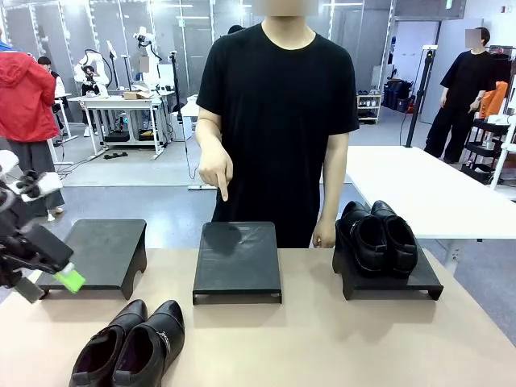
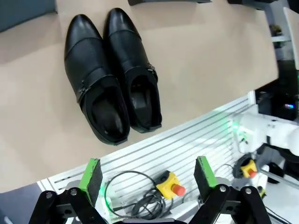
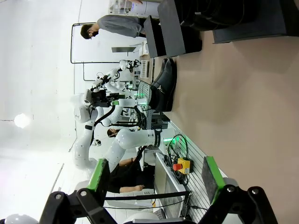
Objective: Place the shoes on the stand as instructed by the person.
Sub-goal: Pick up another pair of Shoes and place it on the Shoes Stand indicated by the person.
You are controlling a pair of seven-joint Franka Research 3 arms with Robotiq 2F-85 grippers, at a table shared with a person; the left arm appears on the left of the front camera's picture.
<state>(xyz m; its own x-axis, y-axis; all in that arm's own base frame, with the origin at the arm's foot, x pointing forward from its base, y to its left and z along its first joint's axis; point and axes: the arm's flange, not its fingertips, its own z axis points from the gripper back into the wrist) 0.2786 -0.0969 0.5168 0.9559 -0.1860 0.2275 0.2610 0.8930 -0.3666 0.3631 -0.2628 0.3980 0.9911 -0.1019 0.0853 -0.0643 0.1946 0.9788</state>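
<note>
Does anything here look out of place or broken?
Nothing looks broken or spilled. One pair of shoes lies on the table, while the other pair sits on the right stand. The person's hand points at the middle stand.

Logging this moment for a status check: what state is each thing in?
left gripper, open
right gripper, open
near pair of shoes, on the table
far pair of shoes, on the right stand
person's hand, pointing at the middle stand

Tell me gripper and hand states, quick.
Left gripper: open, empty.
Right gripper: open, empty.
Person's raised hand: empty, index finger pointing down at the middle stand.
</note>
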